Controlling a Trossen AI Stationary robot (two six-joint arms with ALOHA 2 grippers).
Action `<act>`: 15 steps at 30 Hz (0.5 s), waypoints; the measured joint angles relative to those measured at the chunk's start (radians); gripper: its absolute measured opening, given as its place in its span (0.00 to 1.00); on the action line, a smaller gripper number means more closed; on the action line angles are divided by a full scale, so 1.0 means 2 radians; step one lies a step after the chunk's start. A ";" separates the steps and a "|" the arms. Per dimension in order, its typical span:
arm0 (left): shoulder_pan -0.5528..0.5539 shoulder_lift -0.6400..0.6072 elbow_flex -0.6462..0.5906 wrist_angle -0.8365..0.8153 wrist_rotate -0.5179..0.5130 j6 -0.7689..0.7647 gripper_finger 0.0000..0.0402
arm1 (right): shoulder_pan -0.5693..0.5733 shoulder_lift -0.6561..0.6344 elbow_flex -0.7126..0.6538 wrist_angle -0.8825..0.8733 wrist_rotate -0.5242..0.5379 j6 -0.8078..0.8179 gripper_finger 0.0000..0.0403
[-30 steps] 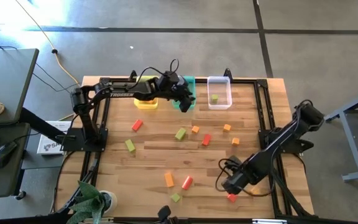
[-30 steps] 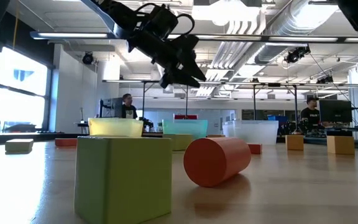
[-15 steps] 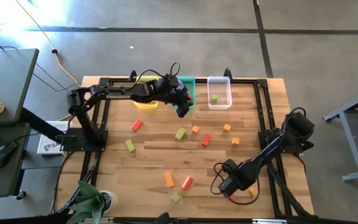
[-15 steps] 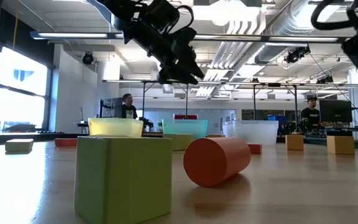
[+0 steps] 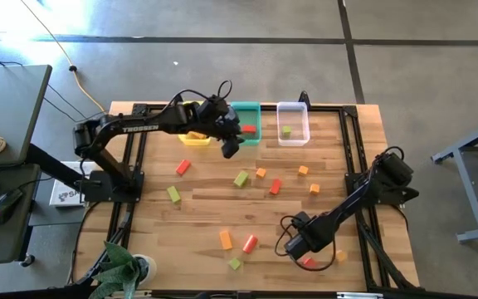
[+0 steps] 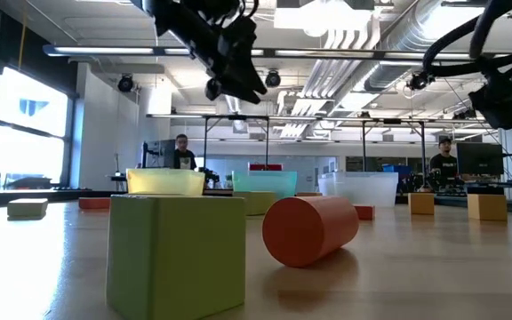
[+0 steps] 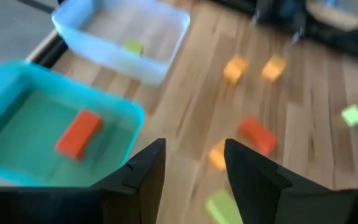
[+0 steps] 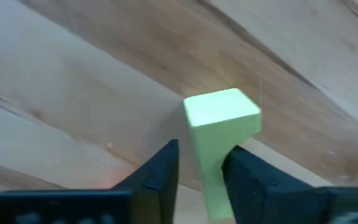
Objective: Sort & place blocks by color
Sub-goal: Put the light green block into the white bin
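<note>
The right end effector (image 8: 199, 171) sits low over the near right part of the tabletop (image 5: 197, 212), its fingers closed on a light green block (image 8: 219, 124) (a red block (image 5: 306, 262) lies just beside it). The left end effector (image 5: 229, 148) hangs above the tabletop just near of the teal bin (image 5: 252, 109), fingers (image 7: 143, 169) parted and empty. One red bar (image 7: 78, 132) lies in that bin; a green block (image 5: 286, 130) lies in the clear bin (image 5: 293, 108). Other blocks are scattered mid-tabletop.

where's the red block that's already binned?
In the teal bin at the table's far edge, between the yellow bin and the clear bin; the red block lies flat inside it, right of the left hand.
</note>
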 joint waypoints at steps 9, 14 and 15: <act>0.000 -0.016 0.000 -0.096 -0.055 0.056 0.38 | -0.037 -0.001 0.000 0.011 -0.002 -0.003 0.05; 0.000 -0.016 0.000 -0.104 -0.065 0.082 0.38 | -0.056 -0.001 0.000 0.018 -0.001 -0.004 0.07; 0.000 -0.016 0.000 -0.104 -0.065 0.088 0.38 | -0.060 -0.001 0.000 0.024 0.000 -0.004 0.07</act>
